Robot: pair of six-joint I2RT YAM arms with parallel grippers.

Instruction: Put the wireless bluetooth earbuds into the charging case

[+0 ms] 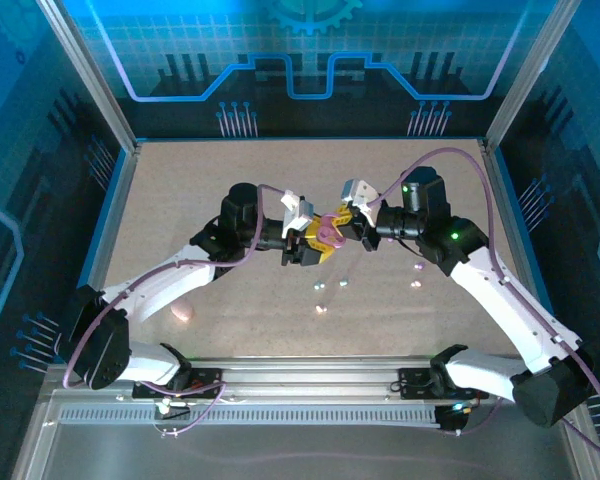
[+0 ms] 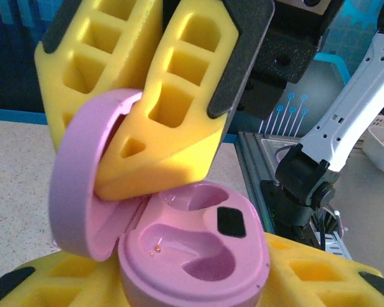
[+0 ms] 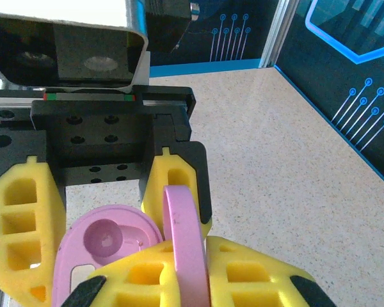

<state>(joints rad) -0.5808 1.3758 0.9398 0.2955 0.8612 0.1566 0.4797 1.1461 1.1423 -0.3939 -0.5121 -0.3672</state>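
open pink charging case [image 2: 198,262], lid [image 2: 83,198] tilted back (tiny pale earbuds [image 1: 319,287] scattered apart)

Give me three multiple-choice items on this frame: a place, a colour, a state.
1. Where is the open pink case? A. between the two grippers B. on the near rail C. in the far-right corner
2. What colour are the gripper fingers? A. green B. yellow C. red
3. How are the case's wells? A. both filled B. one filled C. both empty
Answers: 1 A, left gripper holds its base, right gripper its lid; 2 B, yellow in both wrist views; 3 C, bare wells, earbuds lying on the table.
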